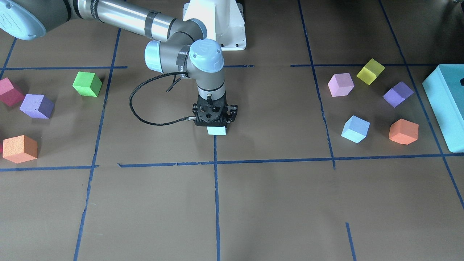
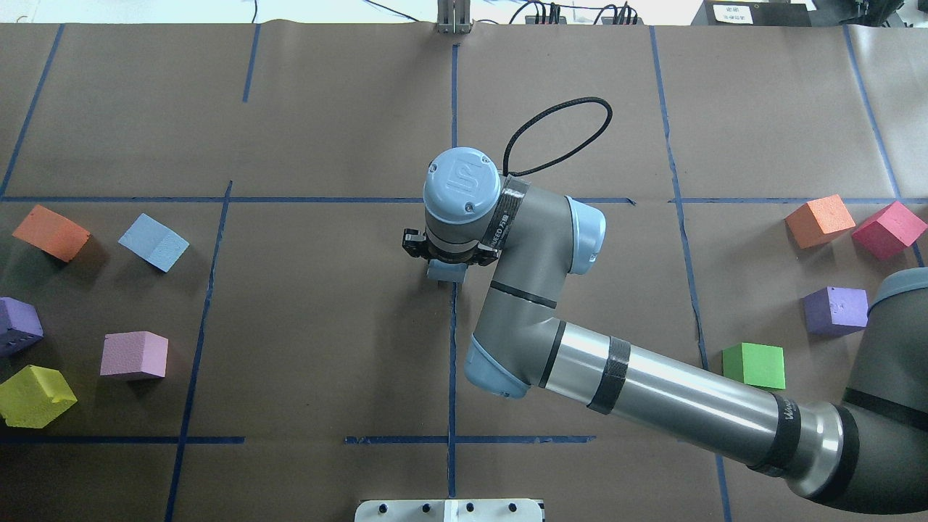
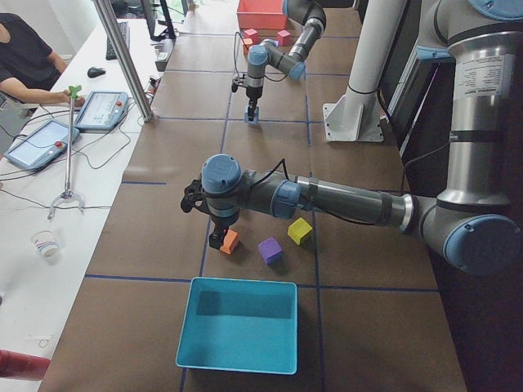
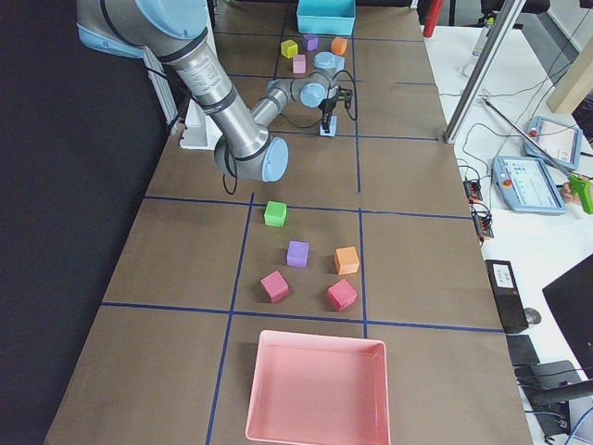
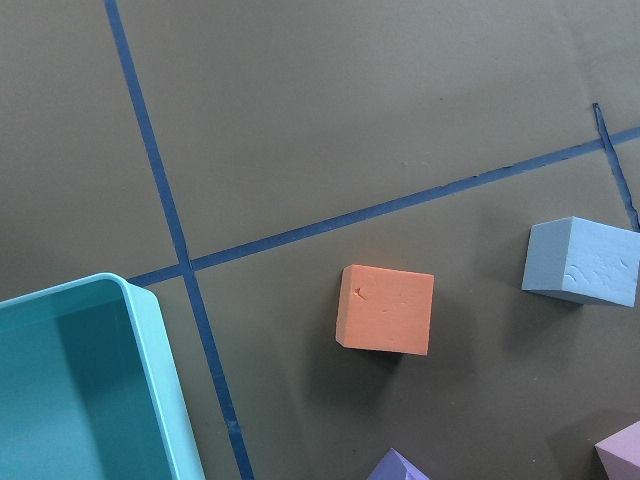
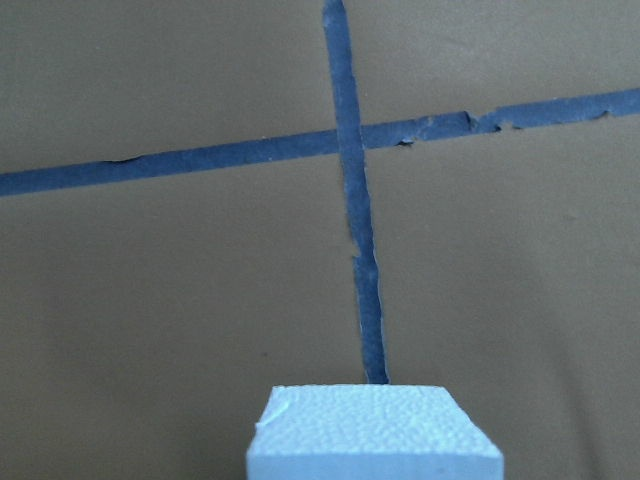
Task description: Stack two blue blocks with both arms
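Trouble could start at mid-counter. There the right end effector stands straight over a blue block on a tape line, about midway between the left and right edges. It is clamped on the block. If it lifts while the foam clings to a pad, the light cube would likely drag or tip, leaving a crooked base.

The second block sits near the left edge. It is apart from an orange block, which lies closer to the teal box. The left end effector hangs high over that cluster, but only a side view shows it, so I cannot tell its opening. Its wrist camera centres the orange block, with the second block off to one side. A straight descent from here would probably take the wrong colour. Correcting sideways at low height risks shoving either cube.

The stacking itself looks touchy. Equal-sized cubes leave no margin, and a small offset or tilted release would roll the upper one off. If the right arm lingers over the base while the left brings its load in, the two wrists could meet at mid-counter.
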